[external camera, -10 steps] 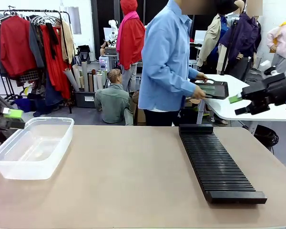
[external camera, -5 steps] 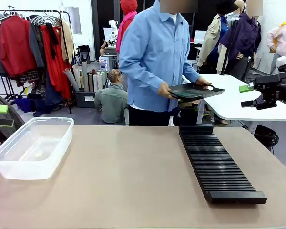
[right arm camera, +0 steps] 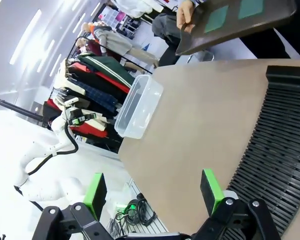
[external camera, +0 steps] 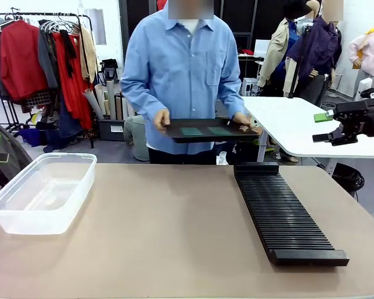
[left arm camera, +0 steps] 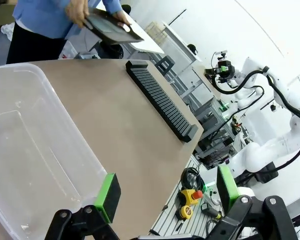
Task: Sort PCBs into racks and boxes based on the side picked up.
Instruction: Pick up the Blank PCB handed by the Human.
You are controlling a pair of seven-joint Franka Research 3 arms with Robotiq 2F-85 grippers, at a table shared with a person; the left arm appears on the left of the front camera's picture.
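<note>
Two green PCBs [external camera: 191, 131] lie flat, side by side, on a black tray [external camera: 205, 139] that a person's hands [external camera: 162, 119] hold above the table's [external camera: 162, 230] far edge, well apart from both grippers. The ribbed black rack [external camera: 280, 212] lies on the right, the clear tub [external camera: 40, 193] on the left. The left gripper [left arm camera: 166, 190] gapes empty beside the tub. The right gripper [right arm camera: 153, 191] stands open and empty off the table's right side.

Open run down the middle of the bench [external camera: 162, 243], bare from near edge to far edge. Hemmed on the left by the clear tub [external camera: 31, 221], its inside free to enter from above. Hemmed on the right by the long black rack [external camera: 282, 215]. Barred above the far edge by a black tray [external camera: 176, 131] held in a person's 2 hands [external camera: 163, 119], with 2 PCBs [external camera: 191, 131] lying on it.
</note>
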